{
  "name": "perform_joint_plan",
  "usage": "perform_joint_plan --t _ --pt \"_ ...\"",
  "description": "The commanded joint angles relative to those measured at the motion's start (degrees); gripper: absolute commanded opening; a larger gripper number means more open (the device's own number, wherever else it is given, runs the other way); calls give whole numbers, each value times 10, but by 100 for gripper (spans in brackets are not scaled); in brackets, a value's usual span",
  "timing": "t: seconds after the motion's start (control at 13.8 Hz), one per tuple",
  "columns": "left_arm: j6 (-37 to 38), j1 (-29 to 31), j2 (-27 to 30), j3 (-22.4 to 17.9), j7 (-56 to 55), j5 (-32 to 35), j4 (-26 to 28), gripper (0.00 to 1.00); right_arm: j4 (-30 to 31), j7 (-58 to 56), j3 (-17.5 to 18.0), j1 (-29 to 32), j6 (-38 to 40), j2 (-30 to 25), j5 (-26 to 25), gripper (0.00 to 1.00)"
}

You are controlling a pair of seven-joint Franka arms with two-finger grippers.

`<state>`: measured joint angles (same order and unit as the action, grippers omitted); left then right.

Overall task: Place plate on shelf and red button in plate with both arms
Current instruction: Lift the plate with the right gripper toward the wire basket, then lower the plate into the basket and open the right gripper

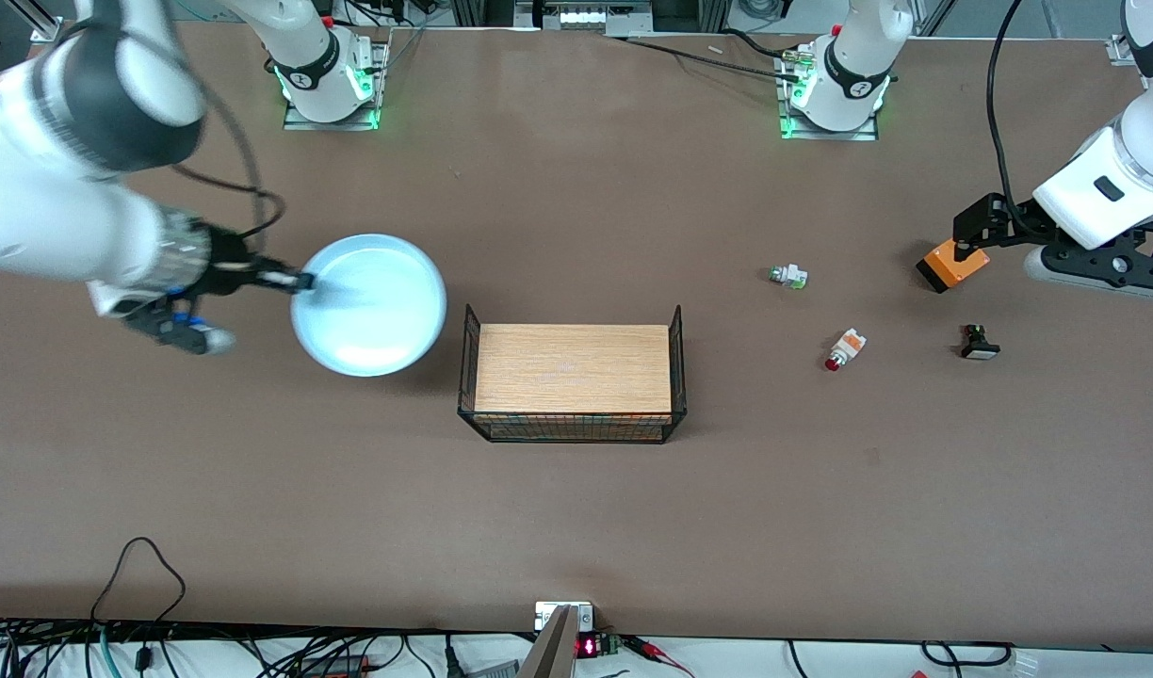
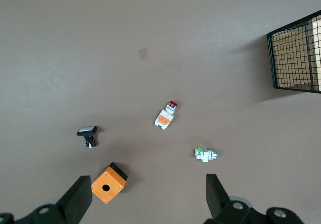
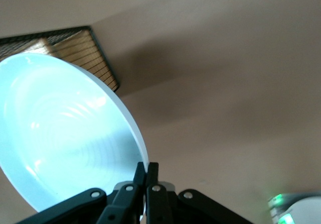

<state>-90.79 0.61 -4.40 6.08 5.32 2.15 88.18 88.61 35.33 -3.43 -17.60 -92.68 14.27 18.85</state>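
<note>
The pale light-blue plate (image 1: 369, 304) hangs above the table toward the right arm's end, beside the wire basket. My right gripper (image 1: 301, 280) is shut on its rim; the right wrist view shows the plate (image 3: 65, 133) tilted with the fingers pinching its edge (image 3: 146, 171). The red button (image 1: 846, 348) lies on its side on the table toward the left arm's end, and shows in the left wrist view (image 2: 166, 115). My left gripper (image 1: 970, 235) is open and empty, above the orange box (image 1: 953, 264), its fingers wide apart (image 2: 145, 196).
A wire basket with a wooden board (image 1: 573, 380) stands mid-table, its corner in the left wrist view (image 2: 296, 56). A green-tipped white switch (image 1: 788, 276) lies near the red button. A black switch (image 1: 979, 343) lies nearer the front camera than the orange box (image 2: 108, 184).
</note>
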Motion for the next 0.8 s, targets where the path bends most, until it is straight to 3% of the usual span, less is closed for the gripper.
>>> perform_joint_plan --t 0.0,0.29,0.73 --pt "4 4 -6 7 7 11 -13 100 -32 116 -5 -58 5 10 7 0" --pt "4 4 -6 7 7 11 -13 100 -33 240 -5 -115 -70 26 18 0" --pt "4 4 -6 7 6 11 -13 100 -32 255 -6 -165 -175 81 18 0"
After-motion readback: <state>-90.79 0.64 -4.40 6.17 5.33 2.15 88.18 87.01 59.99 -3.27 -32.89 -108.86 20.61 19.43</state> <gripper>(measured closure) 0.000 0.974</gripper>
